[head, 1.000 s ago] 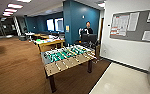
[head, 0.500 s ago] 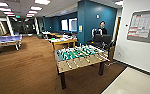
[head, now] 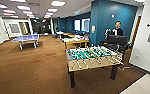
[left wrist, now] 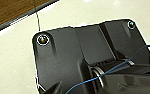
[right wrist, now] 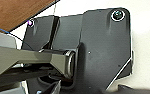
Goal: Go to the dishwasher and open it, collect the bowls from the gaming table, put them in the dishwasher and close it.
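Gaming table (head: 75, 42), with its yellow edge, stands far from our grippers, deep in the room past the football table; small bright things lie on its top, but they are too blurred for us to call them bowls. Of the left gripper (left wrist: 56, 88) and the right gripper (right wrist: 54, 88) we see the dark bodies filling much of each wrist picture, and we cannot tell whether they are apart or together. A thin blue cable (left wrist: 116, 67) loops close by the left one. Below both grippers lies a pale smooth floor (left wrist: 11, 62). A little further out from them a dark strip (left wrist: 21, 18) borders that floor, and brown carpet (head: 28, 70) begins on its other side. Out on the carpet, the nearest thing to us is the football table (head: 91, 56), with a green field, rods across it and dark legs. Just behind it a person (head: 117, 30) stands by a dark screen (head: 116, 39), against a teal wall (head: 108, 17). A white wall (head: 146, 45) runs along our right. Well away to our left, about as far off as the gaming table, a blue table-tennis table (head: 26, 38) stands on the carpet. Ceiling lights (head: 58, 3) run in rows above it all.
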You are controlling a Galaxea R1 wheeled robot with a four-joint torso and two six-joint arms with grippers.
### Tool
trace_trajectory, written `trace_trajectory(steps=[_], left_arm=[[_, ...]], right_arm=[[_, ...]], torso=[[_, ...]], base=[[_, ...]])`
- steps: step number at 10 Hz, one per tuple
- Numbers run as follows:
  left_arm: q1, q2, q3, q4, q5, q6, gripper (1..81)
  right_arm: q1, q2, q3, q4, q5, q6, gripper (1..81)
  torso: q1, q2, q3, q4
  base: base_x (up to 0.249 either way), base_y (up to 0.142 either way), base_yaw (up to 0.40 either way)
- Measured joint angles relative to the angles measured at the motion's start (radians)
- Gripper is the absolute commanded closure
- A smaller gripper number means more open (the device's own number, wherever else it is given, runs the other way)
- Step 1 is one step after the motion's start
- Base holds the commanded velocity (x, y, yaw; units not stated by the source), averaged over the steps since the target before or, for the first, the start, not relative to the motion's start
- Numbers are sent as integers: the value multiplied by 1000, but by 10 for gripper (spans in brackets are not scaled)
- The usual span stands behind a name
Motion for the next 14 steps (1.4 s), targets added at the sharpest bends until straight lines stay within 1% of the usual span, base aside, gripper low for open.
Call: trace_trajectory(steps=[4, 6, 7, 10, 12, 14], left_arm=[[0, -8, -3, 0, -1, 0, 10], [2, -8, -1, 0, 1, 0, 10], [-1, -8, -1, 0, 0, -2, 10], [0, -8, -1, 0, 1, -4, 10], [2, -8, -1, 0, 2, -4, 10], [-1, -9, -1, -1, 0, -7, 10]], right_arm=[[3, 3, 0, -1, 9, 0, 10], [-3, 3, 0, -3, 6, 0, 10], [-3, 3, 0, -3, 16, 0, 10], [-3, 3, -3, -5, 17, 0, 10], [-3, 3, -5, -5, 19, -1, 10], [-3, 4, -5, -7, 17, -1, 10]], torso=[[0, 0, 0, 0], [0, 0, 0, 0], [0, 0, 0, 0], [0, 0, 0, 0], [0, 0, 0, 0], [0, 0, 0, 0]], base=[[0, 0, 326], [0, 0, 221], [0, 0, 141], [0, 0, 106], [0, 0, 0], [0, 0, -178]])
